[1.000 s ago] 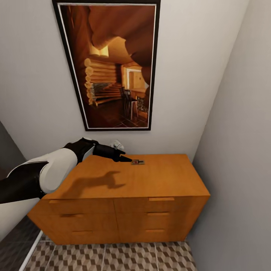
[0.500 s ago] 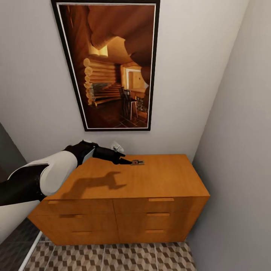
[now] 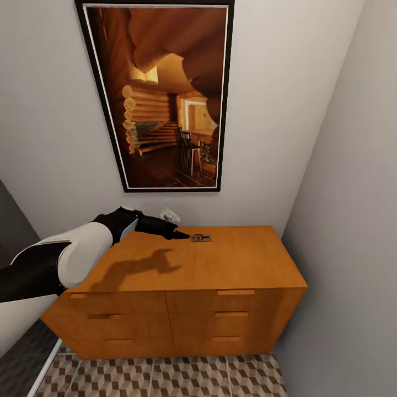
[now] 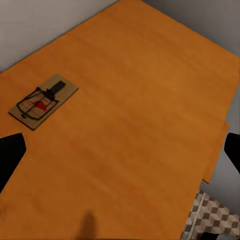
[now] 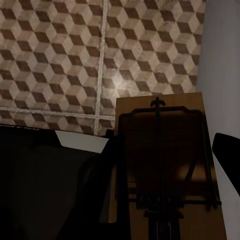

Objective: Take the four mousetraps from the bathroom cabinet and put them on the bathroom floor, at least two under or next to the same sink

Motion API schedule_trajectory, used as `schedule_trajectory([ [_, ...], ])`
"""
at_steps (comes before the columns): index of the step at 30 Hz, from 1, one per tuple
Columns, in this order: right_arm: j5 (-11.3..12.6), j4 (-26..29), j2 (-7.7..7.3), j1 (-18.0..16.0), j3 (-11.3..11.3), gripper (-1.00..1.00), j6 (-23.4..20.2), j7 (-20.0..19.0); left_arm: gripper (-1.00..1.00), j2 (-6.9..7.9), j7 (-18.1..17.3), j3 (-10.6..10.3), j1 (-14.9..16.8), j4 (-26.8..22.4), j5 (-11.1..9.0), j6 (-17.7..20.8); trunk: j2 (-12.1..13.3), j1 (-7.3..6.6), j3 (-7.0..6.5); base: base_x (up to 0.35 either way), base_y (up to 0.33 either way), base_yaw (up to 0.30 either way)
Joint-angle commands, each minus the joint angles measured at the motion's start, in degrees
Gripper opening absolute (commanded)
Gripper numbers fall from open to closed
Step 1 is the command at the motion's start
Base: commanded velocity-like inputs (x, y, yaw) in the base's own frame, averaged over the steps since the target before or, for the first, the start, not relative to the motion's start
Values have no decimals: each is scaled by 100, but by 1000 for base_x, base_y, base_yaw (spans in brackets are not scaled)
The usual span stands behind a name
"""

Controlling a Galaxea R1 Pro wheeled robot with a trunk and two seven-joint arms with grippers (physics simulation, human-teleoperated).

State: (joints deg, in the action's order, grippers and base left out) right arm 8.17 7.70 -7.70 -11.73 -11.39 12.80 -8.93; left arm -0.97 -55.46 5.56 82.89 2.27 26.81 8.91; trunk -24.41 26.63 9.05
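One mousetrap [image 3: 201,238] lies flat near the back edge of the orange-brown cabinet [image 3: 220,264]. In the left wrist view that mousetrap [image 4: 44,101] shows its black bar and red patch on the cabinet top [image 4: 150,100]. My left gripper [image 3: 182,235] hovers just left of it, open [image 4: 121,152], with its dark fingertips [image 4: 10,155] wide apart and nothing between them. In the right wrist view a second mousetrap [image 5: 165,165] hangs in shadow above the cube-patterned floor [image 5: 60,50], with my right gripper [image 5: 167,150] shut on its sides.
A large framed picture [image 3: 165,94] hangs on the wall behind the cabinet. A grey side wall [image 3: 353,220] stands close on the right. Patterned floor tiles [image 3: 165,377] run in front of the drawers. A dark part of the robot [image 5: 45,185] sits to the left of the held trap.
My left gripper has drawn back slightly to the left, away from the mousetrap on the cabinet top. The trap itself has stayed put.
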Motion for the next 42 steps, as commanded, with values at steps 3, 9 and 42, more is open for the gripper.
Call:
schedule_trajectory([
  [3, 62, -6, -3, -5, -39, -100, 20, -27, 100, 0, 38, 50, 8, 10, 18, 83, -12, 3, 12, 0, 0, 0],
  [9, 62, -6, -3, -2, -39, -100, 20, -29, 100, 6, 58, 50, -14, 10, 18, 92, -12, 3, 12, 0, 0, 0],
  [42, 62, -6, -3, 6, -41, -100, 20, -34, 100, 9, 61, 50, -168, 10, 19, 102, -12, 3, 12, 58, 0, 0],
])
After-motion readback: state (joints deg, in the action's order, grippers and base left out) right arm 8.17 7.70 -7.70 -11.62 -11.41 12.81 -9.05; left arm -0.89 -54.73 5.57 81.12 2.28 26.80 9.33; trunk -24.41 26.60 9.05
